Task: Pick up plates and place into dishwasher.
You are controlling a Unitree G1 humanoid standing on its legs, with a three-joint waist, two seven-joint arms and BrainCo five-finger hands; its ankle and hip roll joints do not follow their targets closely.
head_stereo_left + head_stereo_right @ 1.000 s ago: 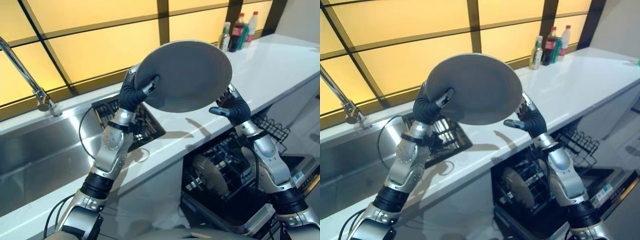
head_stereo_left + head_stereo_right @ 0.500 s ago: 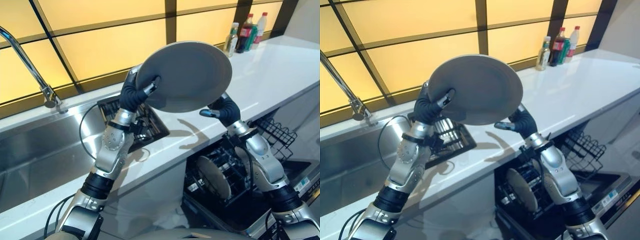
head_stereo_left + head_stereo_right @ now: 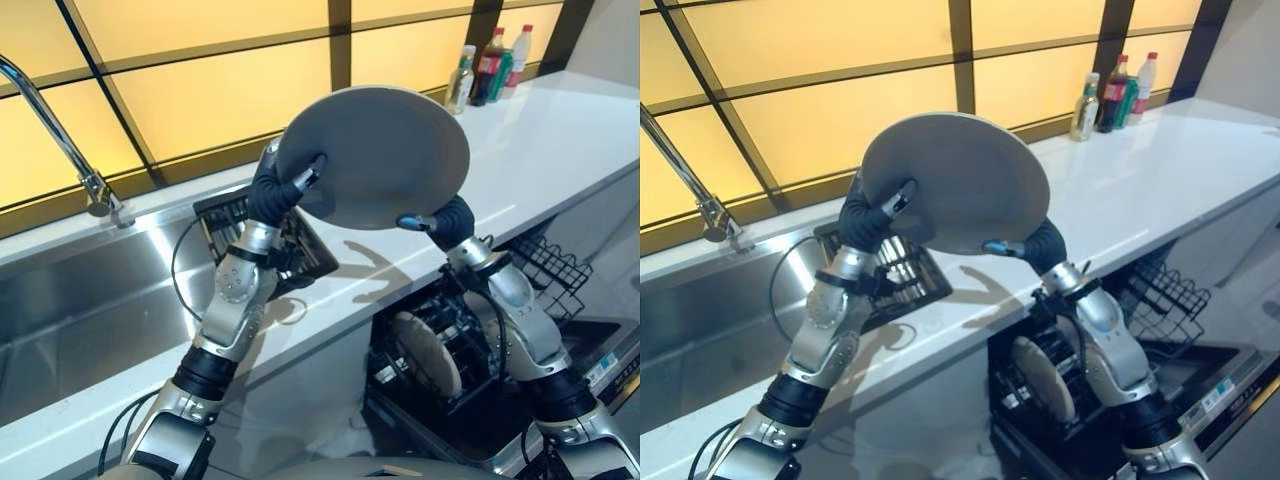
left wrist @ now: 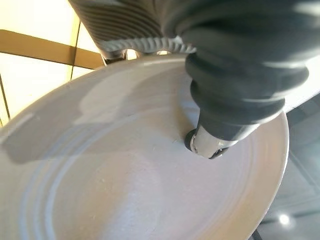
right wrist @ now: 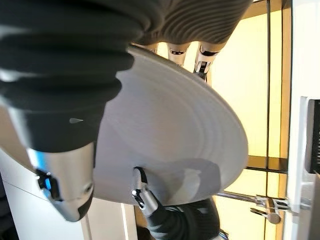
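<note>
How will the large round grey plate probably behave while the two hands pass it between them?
The large round grey plate looks rigid, so it should keep its shape. Its smooth, glossy face may be slippery where the left hand pinches only the rim. It looks ceramic, so probably fragile if dropped over the white countertop; the right hand at the lower edge is still open and not yet steadying it.

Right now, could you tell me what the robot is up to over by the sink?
The robot holds a grey plate up in the air above the white countertop, in its left hand. Its left hand grips the plate's edge, thumb on the face, while its right hand reaches, still open, around the opposite, lower edge. Below, the dishwasher stands open with another plate already racked.
</note>
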